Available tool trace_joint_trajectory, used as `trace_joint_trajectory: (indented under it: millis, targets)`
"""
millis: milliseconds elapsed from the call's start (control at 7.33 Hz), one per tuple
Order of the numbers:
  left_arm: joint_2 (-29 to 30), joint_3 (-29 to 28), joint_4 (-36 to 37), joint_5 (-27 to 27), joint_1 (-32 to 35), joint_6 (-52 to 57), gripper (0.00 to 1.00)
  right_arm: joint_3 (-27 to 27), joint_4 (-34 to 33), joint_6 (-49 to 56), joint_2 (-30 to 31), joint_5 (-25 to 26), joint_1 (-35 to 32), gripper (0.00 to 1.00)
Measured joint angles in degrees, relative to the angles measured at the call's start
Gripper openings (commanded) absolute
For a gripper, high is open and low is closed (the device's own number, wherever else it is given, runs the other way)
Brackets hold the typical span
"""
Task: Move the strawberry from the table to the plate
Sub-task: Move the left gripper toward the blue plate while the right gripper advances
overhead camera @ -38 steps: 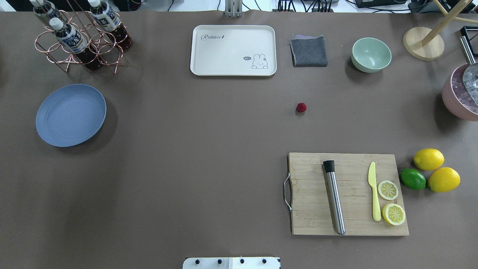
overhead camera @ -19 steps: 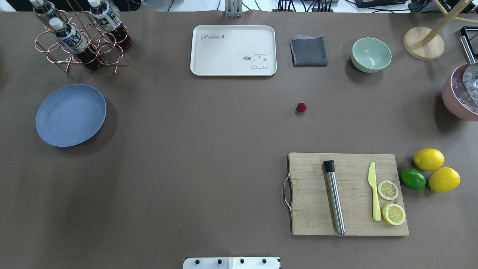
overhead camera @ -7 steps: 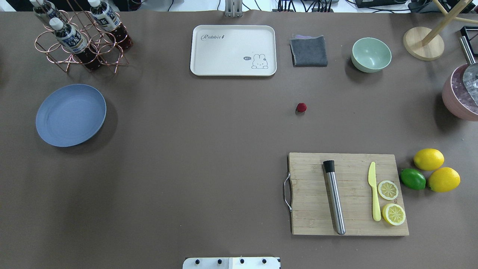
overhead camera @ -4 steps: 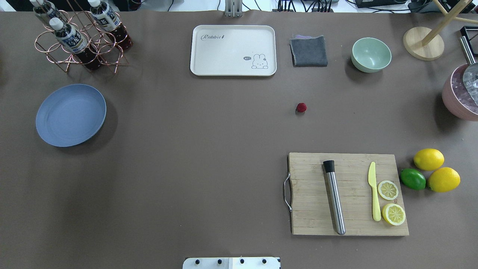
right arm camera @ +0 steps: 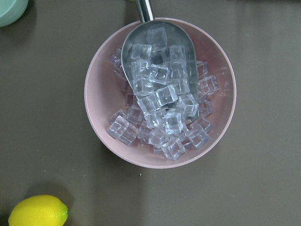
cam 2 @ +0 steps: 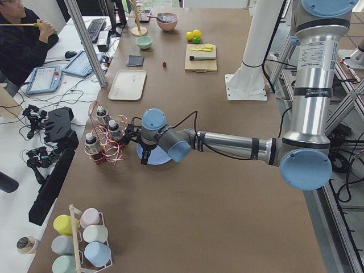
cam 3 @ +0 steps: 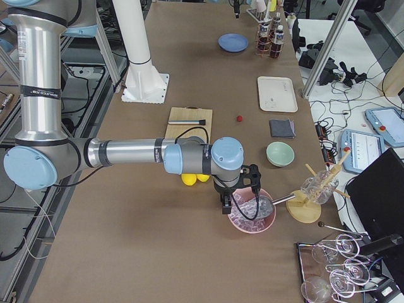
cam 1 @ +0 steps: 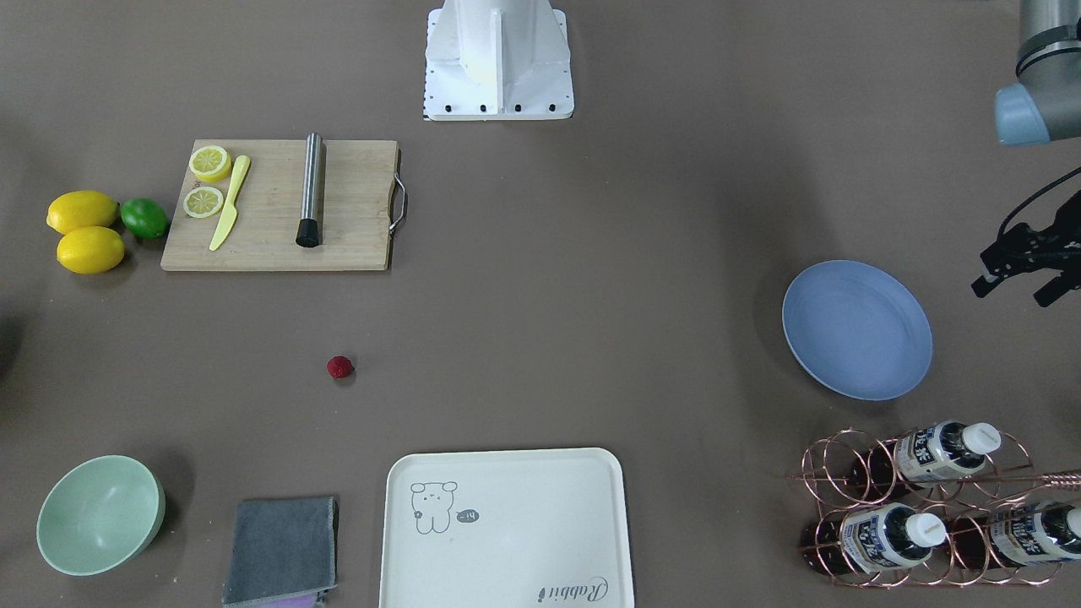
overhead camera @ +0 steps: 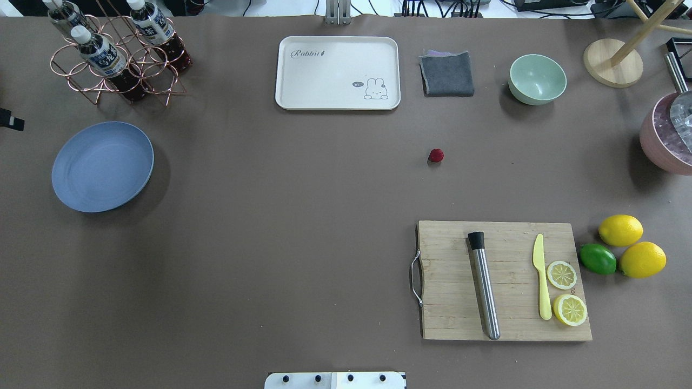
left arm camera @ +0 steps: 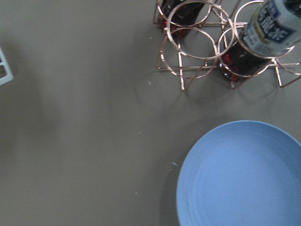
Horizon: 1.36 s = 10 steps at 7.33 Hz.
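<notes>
The strawberry (overhead camera: 436,155) (cam 1: 339,366) is a tiny red berry lying alone on the brown table (overhead camera: 270,216), right of centre in the overhead view. The blue plate (overhead camera: 102,166) (cam 1: 857,329) (left arm camera: 240,174) sits empty at the table's left end. My left gripper (cam 1: 1018,291) hovers just outside the plate's far-left side, open with nothing between its fingers. One fingertip (overhead camera: 12,120) shows at the overhead view's left edge. My right gripper (cam 3: 226,203) hangs over the pink ice bowl (right arm camera: 160,92), far from the strawberry. It is open.
A wooden cutting board (overhead camera: 448,281) holds a metal muddler, a yellow knife and lemon slices, with lemons and a lime (overhead camera: 621,248) beside it. The far side has a cream tray (overhead camera: 338,73), a grey cloth (overhead camera: 447,74) and a mint bowl (overhead camera: 537,79). A copper bottle rack (overhead camera: 116,54) stands behind the plate.
A black fingertip of my left gripper has come into the overhead view at its left edge, beside the plate. The strawberry and everything else on the table stay put.
</notes>
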<state>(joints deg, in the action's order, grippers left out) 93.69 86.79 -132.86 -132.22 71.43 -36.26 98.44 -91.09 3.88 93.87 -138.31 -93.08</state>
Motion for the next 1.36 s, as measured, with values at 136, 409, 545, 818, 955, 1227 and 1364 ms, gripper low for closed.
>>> trace_joint_trajectory:
  millis: [136, 409, 545, 818, 955, 1227, 1364]
  targets:
    - [1.22, -4.43, -5.84, 0.21, -1.86, -2.27, 0.98, -0.15, 2.56, -0.32, 0.83, -1.41, 0.05, 1.00]
    - [2.13, -8.31, -11.12, 4.14, -5.81, -4.18, 0.97, 0.08, 5.42, -4.25, 0.02, -3.93, 2.04, 1.00]
    - [2.13, -8.74, -11.75, 5.58, -7.28, -4.41, 0.97, 0.19, 7.71, -8.99, -0.89, -4.31, 4.27, 1.00]
    - [1.78, -9.07, -12.06, 6.35, -8.22, -4.46, 0.90, 0.08, 15.53, -20.57, -1.63, -4.43, 9.58, 1.00]
    - [1.61, -9.60, -12.45, 6.44, -8.31, -4.42, 0.86, 0.08, 19.22, -25.55, -1.65, -4.43, 11.93, 1.00]
    - [1.59, -11.73, -14.55, 6.47, -8.38, -4.41, 0.71, 0.15, 24.04, -31.97, -1.73, -4.08, 15.80, 1.00]
    - [1.63, -12.51, -15.14, 6.48, -8.40, -4.41, 0.67, 0.15, 25.03, -33.14, -1.86, -3.95, 17.02, 1.00]
